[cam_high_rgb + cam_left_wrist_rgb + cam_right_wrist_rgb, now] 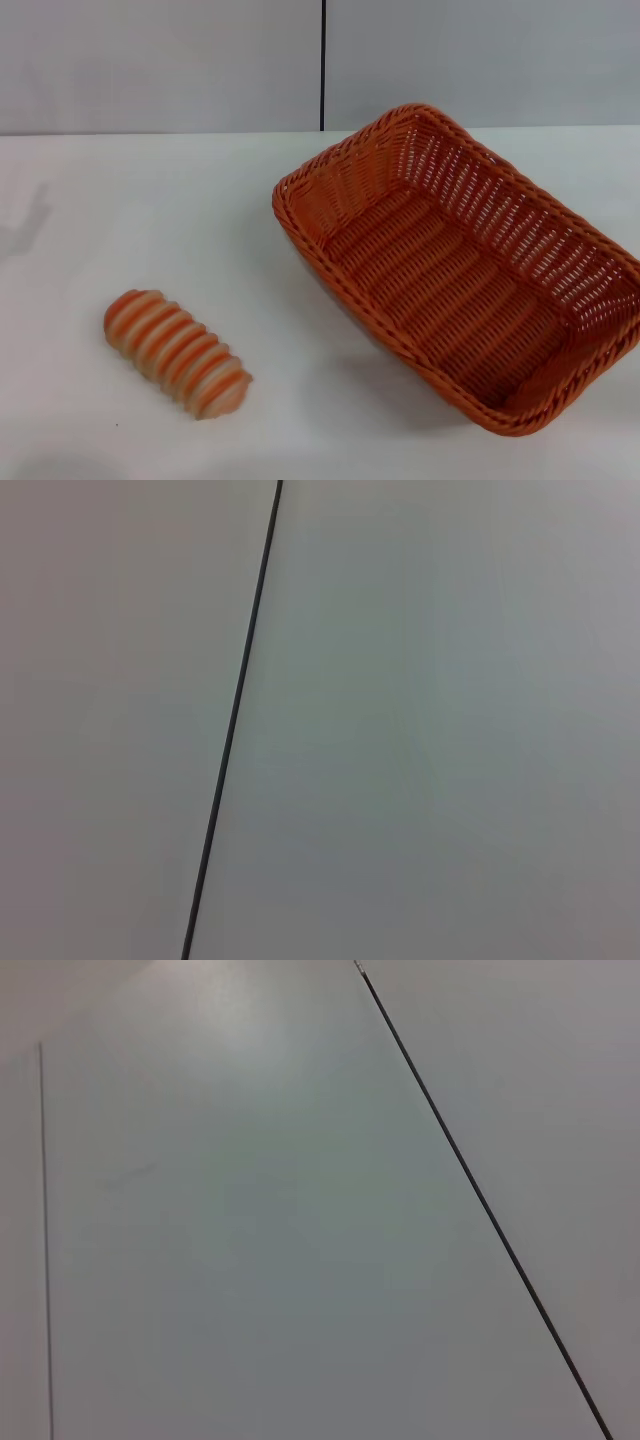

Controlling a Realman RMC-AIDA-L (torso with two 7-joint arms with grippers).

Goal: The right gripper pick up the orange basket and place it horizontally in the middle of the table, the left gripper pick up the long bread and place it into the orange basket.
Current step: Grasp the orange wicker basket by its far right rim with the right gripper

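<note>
The orange basket (pixel 465 265) lies on the right half of the white table (pixel 150 220) in the head view, set at a slant with one corner toward the back wall; nothing is inside it. The long bread (pixel 177 352), striped orange and cream, rests on the table's front left, well apart from the basket. Neither gripper appears in any view. Both wrist views take in only a plain grey wall panel with a thin dark seam (pixel 235 720) (pixel 480 1195).
Behind the table rises a grey wall with a vertical dark seam (pixel 322 65). A faint shadow falls on the table's far left edge (pixel 25 225). Bare tabletop lies between the bread and the basket.
</note>
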